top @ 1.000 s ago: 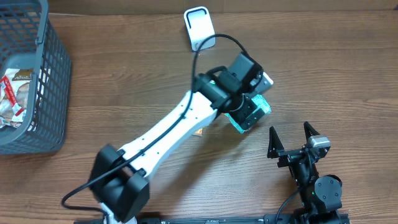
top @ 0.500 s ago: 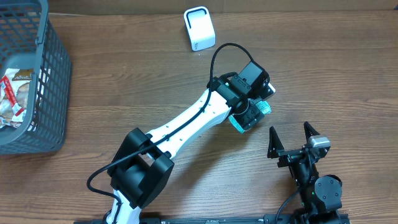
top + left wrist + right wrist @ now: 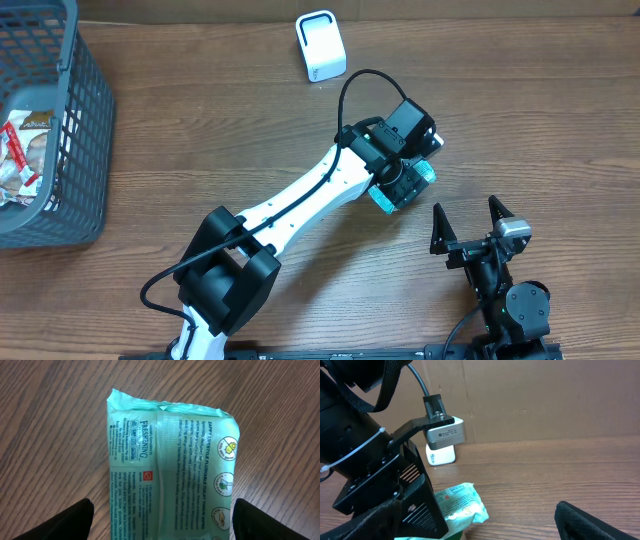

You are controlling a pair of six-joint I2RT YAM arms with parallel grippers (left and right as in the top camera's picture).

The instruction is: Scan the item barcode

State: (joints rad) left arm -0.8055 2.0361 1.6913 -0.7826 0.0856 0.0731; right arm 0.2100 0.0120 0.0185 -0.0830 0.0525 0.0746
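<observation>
Grey mesh basket (image 3: 85, 130) with snack packets (image 3: 22, 160) at the wooden table's (image 3: 220, 110) left edge

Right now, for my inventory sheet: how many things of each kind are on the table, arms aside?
Mesh basket: 1
White scanner: 1
Green wipes pack: 1
Packets in the basket: partly hidden, uncounted
Total: 3 counted
</observation>
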